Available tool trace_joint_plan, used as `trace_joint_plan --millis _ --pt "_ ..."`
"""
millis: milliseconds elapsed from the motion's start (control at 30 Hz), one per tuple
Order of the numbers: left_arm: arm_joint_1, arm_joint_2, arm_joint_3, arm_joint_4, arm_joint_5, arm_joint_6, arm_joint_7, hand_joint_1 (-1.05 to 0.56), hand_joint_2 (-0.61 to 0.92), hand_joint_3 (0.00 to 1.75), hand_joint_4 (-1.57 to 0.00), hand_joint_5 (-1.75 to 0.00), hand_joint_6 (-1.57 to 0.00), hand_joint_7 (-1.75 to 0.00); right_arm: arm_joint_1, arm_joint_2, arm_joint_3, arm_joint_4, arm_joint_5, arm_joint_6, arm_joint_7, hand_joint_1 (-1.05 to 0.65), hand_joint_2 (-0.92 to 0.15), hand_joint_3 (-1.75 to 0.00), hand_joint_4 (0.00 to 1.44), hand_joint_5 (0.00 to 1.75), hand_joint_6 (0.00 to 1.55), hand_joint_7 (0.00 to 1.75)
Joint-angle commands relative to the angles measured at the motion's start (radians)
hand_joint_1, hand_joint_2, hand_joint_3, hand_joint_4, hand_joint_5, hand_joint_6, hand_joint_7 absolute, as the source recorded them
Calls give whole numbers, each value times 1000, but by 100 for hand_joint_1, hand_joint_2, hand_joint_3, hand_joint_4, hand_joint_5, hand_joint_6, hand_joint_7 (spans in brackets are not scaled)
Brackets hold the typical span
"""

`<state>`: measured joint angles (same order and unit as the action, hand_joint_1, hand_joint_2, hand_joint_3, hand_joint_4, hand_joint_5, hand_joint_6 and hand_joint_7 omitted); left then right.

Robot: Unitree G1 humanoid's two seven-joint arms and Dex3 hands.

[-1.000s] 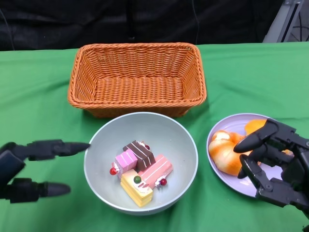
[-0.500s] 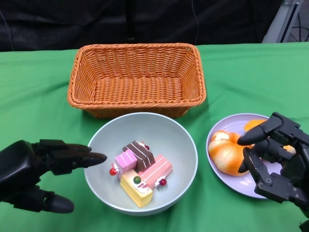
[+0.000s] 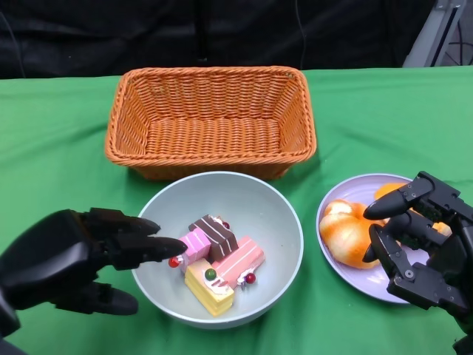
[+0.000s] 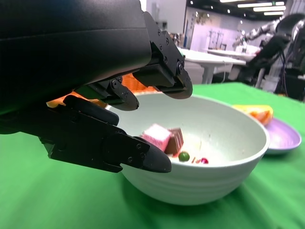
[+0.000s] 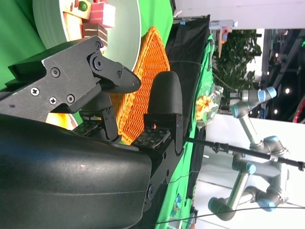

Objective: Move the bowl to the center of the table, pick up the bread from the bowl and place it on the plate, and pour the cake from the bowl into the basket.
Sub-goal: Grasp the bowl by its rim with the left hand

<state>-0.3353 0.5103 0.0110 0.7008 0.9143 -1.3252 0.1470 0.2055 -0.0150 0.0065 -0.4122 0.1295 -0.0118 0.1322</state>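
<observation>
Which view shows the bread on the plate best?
Head view: the bread lies whole on the plate, beside the right hand. The left wrist view gives only a far-off orange edge; the right wrist view hides it almost wholly.

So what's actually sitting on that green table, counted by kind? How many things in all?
Basket: 1
Bowl: 1
Plate: 1
Bread pieces on the plate: 2, a pale roll and an orange piece partly hidden by the right hand
Cake pieces in the bowl: 4
Total: 9
</observation>
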Motion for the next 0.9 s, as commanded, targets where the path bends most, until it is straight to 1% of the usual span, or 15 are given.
trace_joint_plan --millis 33,200,300,400,500,567,667,900 --pt "-32 53 -71 20 83 31 132 -44 92 4 -67 -3 -59 -2 1 3 -11 -7 16 4 -11 -7 -69 -82 61 162 56 133" --pt "-69 88 -211 40 194 88 317 -42 91 3 -69 -3 -60 -2 4 4 -14 -8 17 5 -17 -8 -70 -82 60 163 56 134" --pt "-95 106 -297 61 233 125 392 -42 92 2 -71 -3 -63 -2 6 4 -16 -7 21 2 -16 -8 -71 -80 60 163 55 134" --pt "-118 123 -364 79 251 155 448 -42 92 2 -71 -3 -64 -2 9 6 -16 -13 23 9 -19 -8 -73 -78 59 163 55 134" --pt "-139 128 -420 102 247 179 476 -41 92 2 -72 -3 -64 -2 8 7 -19 -14 33 16 -23 -8 -74 -77 59 163 55 134" --pt "-152 125 -451 117 237 189 477 -39 90 1 -76 -4 -70 -4 6 6 -19 -13 35 22 -26 -8 -74 -76 60 163 56 135" --pt "-171 118 -499 133 238 209 487 -38 89 0 -78 -4 -73 -4 6 3 -18 -12 33 24 -26 -8 -74 -76 60 163 56 134" --pt "-208 98 -591 160 240 251 543 -34 86 0 -82 -2 -77 -3 10 3 -12 -9 17 11 -33 -6 -73 -79 61 163 57 134"
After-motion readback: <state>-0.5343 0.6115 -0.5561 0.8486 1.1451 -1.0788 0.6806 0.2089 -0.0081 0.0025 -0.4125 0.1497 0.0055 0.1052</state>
